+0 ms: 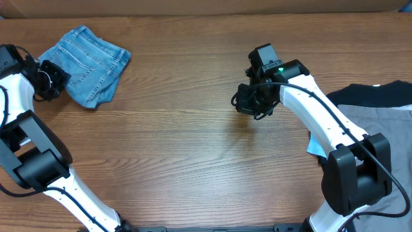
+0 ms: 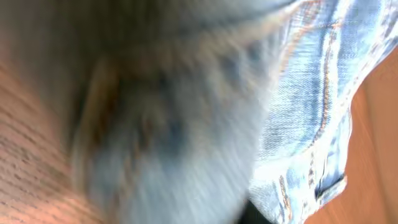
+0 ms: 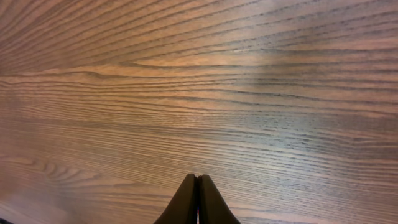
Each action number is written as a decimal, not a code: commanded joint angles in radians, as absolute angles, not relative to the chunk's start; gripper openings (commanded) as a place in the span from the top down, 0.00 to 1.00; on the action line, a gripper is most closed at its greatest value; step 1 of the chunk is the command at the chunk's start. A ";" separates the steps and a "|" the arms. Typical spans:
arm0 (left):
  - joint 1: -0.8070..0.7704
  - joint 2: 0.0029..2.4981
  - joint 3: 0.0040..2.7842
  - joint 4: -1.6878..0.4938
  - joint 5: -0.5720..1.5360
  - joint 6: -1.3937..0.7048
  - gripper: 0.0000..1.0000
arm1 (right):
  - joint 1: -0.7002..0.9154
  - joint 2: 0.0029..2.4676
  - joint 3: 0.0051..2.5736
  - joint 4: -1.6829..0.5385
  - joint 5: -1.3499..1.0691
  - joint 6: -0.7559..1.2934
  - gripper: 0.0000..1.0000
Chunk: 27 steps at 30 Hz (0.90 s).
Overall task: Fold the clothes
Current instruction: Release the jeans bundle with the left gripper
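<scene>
The light-blue denim jeans point(image 1: 90, 64) lie in a folded bundle at the far left of the wooden table, stitched pocket side up. My left gripper point(image 1: 50, 78) is at the bundle's left edge, touching the denim. In the left wrist view, blurred cloth fills most of the frame and hides the jaws. Sharp denim with orange stitching point(image 2: 323, 93) shows at the right. My right gripper point(image 1: 246, 103) is over bare wood near the table's middle, far from the jeans. Its fingers point(image 3: 198, 182) are shut together and empty.
A black garment point(image 1: 373, 95) and a grey garment point(image 1: 386, 125) lie at the right edge. A small light-blue piece of cloth point(image 1: 315, 145) shows beside the right arm. Bare wooden table point(image 1: 193, 148) lies between the two arms.
</scene>
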State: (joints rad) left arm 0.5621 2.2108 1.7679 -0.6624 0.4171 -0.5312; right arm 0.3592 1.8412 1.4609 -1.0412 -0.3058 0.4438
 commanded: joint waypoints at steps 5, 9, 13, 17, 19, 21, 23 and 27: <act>0.603 2.146 1.793 -0.759 0.434 -0.585 0.00 | 0.358 1.830 1.483 -1.045 -0.289 0.445 0.95; 0.628 2.079 1.793 -0.824 0.434 -0.540 0.00 | 0.358 1.830 1.483 -1.055 -0.289 0.445 0.95; 0.624 2.001 1.793 -0.850 0.399 -0.415 0.00 | 0.358 1.830 1.483 -1.057 -0.289 0.445 0.95; 0.589 1.959 1.793 -0.907 0.352 -0.307 0.00 | 0.358 1.830 1.483 -1.058 -0.290 0.445 0.95; 0.566 1.946 1.793 -0.939 0.352 -0.257 0.00 | 0.358 1.829 1.484 -1.063 -0.294 0.445 0.95; 0.531 1.917 1.793 -0.971 0.347 -0.186 0.00 | 0.358 1.822 1.488 -1.080 -0.300 0.445 0.92; 0.493 1.872 1.793 -1.005 0.328 -0.138 0.00 | 0.358 1.805 1.494 -1.095 -0.300 0.444 0.88; 0.400 1.735 1.793 -1.073 0.245 -0.044 0.00 | 0.358 1.720 1.504 -1.088 -0.299 0.444 0.74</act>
State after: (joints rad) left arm 0.4629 1.8866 1.7763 -1.0485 0.3183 -0.1879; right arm 0.3588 1.8282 1.4609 -1.0996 -0.2993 0.4454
